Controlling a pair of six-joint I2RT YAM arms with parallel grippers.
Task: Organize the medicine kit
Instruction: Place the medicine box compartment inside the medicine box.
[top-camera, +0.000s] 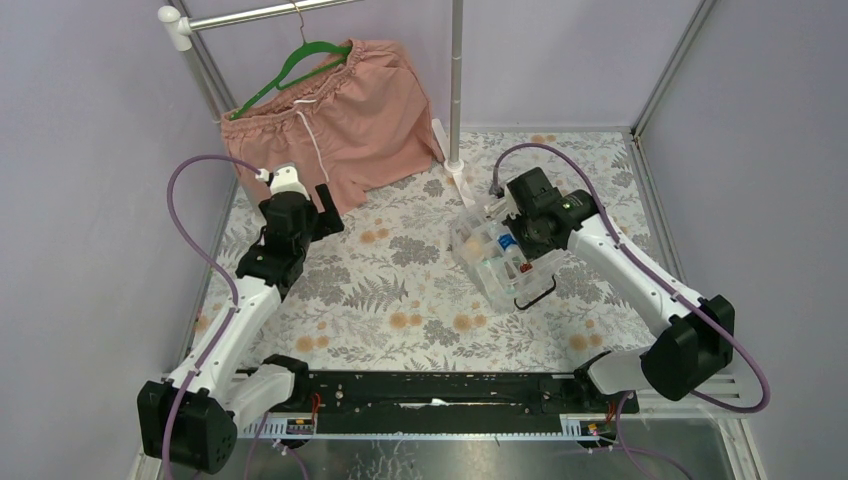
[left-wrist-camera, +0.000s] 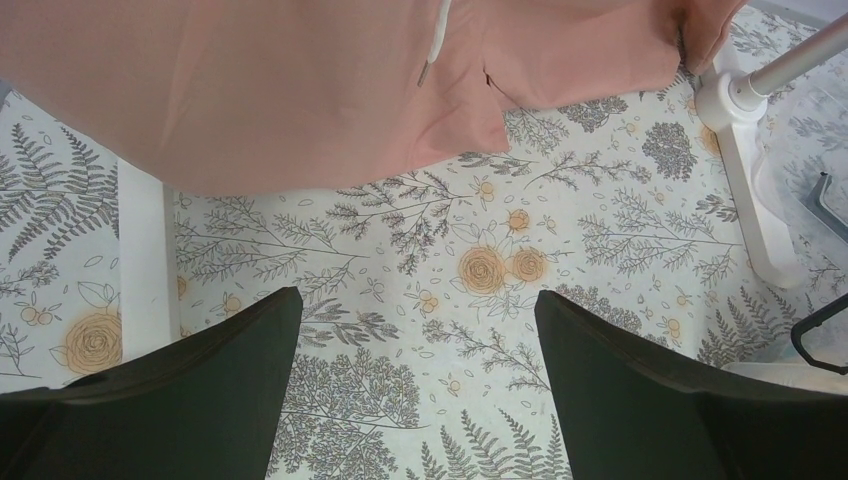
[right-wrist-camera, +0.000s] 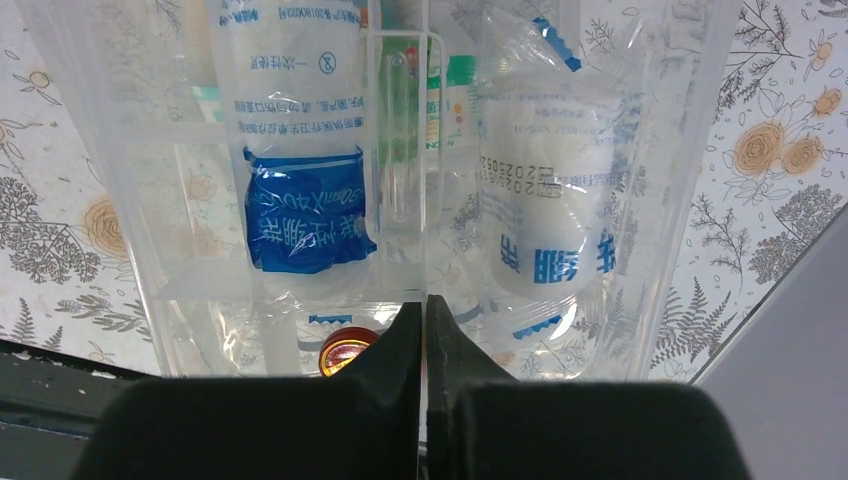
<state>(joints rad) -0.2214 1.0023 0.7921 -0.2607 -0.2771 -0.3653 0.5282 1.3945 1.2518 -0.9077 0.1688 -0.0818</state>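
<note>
At the medicine kit (top-camera: 497, 262), the right gripper (right-wrist-camera: 424, 305) has its fingers clenched on the thin clear divider of the kit's tray. The kit sits right of centre on the table (top-camera: 400, 300), near the rack pole foot (top-camera: 455, 165). Bandage rolls (right-wrist-camera: 545, 200) and a red-capped bottle (right-wrist-camera: 345, 350) lie inside (looks mostly packed; any closing step probably remains). The left gripper (left-wrist-camera: 418, 298) is spread wide, empty, by the pink shorts (left-wrist-camera: 300, 90).

A robot test cell, I'd say, not a home: plain lilac panels (top-camera: 90, 120) in metal framing (top-camera: 675, 65) box in a floral-clothed table (top-camera: 400, 300), with a left arm (top-camera: 238, 320) and a right arm (top-camera: 640, 266) bolted along its near edge.
</note>
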